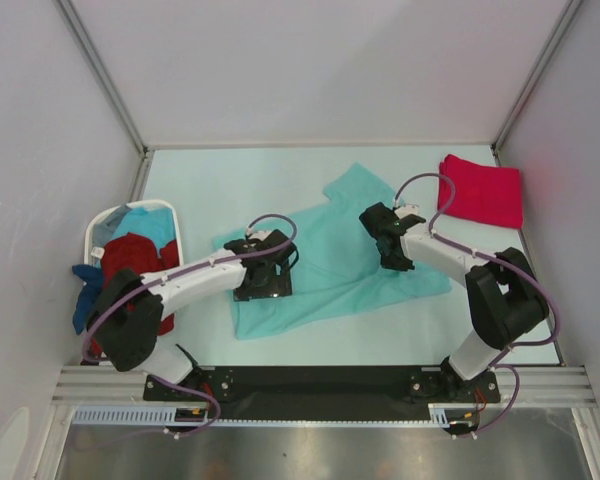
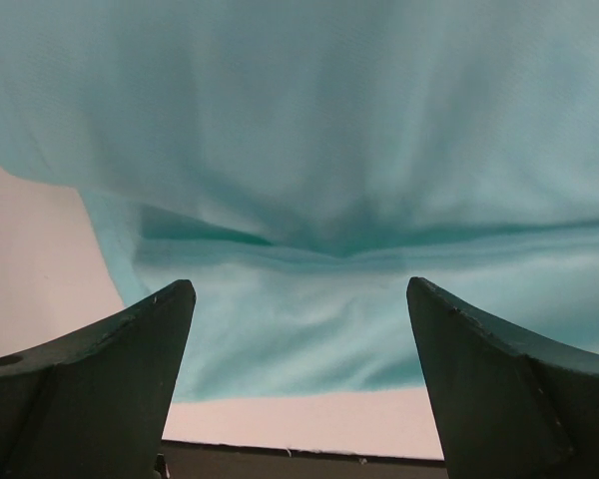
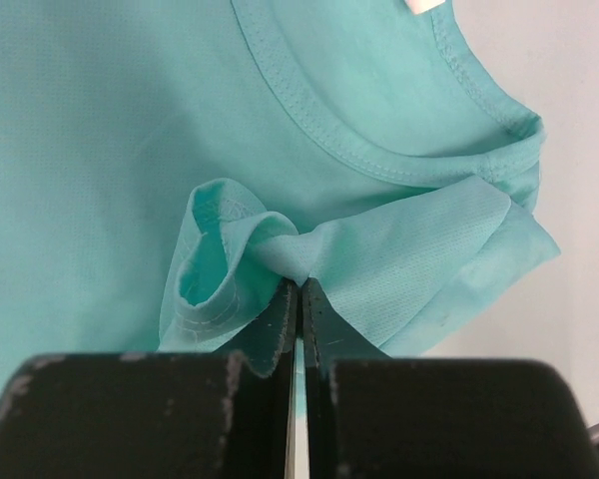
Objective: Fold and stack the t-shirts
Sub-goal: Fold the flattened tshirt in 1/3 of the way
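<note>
A light teal t-shirt [image 1: 330,255] lies spread and rumpled in the middle of the table. My right gripper [image 1: 392,243] is shut on a bunched fold of it [image 3: 299,254] near the collar [image 3: 379,155]. My left gripper [image 1: 263,272] hovers over the shirt's left part with its jaws wide apart; the cloth [image 2: 309,190] fills its view and nothing is between the fingers [image 2: 130,359]. A folded pinkish-red t-shirt [image 1: 482,190] lies at the back right. Dark red [image 1: 135,258], light blue [image 1: 148,225] and blue [image 1: 84,292] shirts are at the basket.
A white plastic laundry basket [image 1: 100,228] stands at the table's left edge beside my left arm, with a blue shirt hanging over its left side. White walls close the table on three sides. A black base rail [image 1: 320,380] runs along the near edge.
</note>
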Controlling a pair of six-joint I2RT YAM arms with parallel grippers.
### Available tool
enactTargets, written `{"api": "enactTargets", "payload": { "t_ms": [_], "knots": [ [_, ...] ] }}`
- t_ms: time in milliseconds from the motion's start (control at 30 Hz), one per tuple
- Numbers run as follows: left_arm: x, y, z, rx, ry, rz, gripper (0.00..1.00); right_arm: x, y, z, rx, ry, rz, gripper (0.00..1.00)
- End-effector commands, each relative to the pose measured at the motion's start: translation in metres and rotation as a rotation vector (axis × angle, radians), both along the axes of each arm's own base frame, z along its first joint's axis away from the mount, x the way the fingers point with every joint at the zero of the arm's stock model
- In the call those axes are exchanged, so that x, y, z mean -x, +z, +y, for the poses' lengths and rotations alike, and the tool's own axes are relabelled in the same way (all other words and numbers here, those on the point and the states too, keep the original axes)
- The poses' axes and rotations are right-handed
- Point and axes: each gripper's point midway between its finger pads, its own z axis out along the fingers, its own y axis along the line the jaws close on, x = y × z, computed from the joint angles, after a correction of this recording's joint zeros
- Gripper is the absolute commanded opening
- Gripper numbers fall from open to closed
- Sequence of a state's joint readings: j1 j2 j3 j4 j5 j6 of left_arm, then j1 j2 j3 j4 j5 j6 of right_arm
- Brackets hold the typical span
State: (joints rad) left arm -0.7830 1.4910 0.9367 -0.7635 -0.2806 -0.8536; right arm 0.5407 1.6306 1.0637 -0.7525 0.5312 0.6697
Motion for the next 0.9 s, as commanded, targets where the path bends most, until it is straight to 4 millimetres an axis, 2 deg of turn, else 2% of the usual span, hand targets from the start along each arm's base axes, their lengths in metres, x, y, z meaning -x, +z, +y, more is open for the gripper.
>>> {"api": "enactTargets", "payload": {
  "t_ms": [0, 100, 300, 600, 867],
  "knots": [
    [-0.018, -0.007, 0.019, -0.028, 0.033, -0.004, 0.94, -0.015, 0.013, 0.001, 0.008, 0.004, -0.052, 0.00],
    [-0.024, -0.010, 0.023, -0.045, 0.038, 0.002, 0.94, -0.015, 0.013, 0.002, 0.007, 0.007, -0.051, 0.00],
    [-0.017, -0.018, 0.019, -0.024, 0.039, 0.036, 0.90, -0.016, 0.013, 0.001, 0.012, 0.011, -0.048, 0.00],
    [-0.010, -0.004, 0.024, 0.004, 0.039, 0.011, 0.82, -0.018, 0.011, 0.004, 0.006, 0.017, -0.048, 0.00],
    [-0.008, 0.010, 0.022, 0.034, 0.047, -0.009, 0.82, -0.019, 0.013, 0.005, 0.006, 0.021, -0.050, 0.00]
  ]
}}
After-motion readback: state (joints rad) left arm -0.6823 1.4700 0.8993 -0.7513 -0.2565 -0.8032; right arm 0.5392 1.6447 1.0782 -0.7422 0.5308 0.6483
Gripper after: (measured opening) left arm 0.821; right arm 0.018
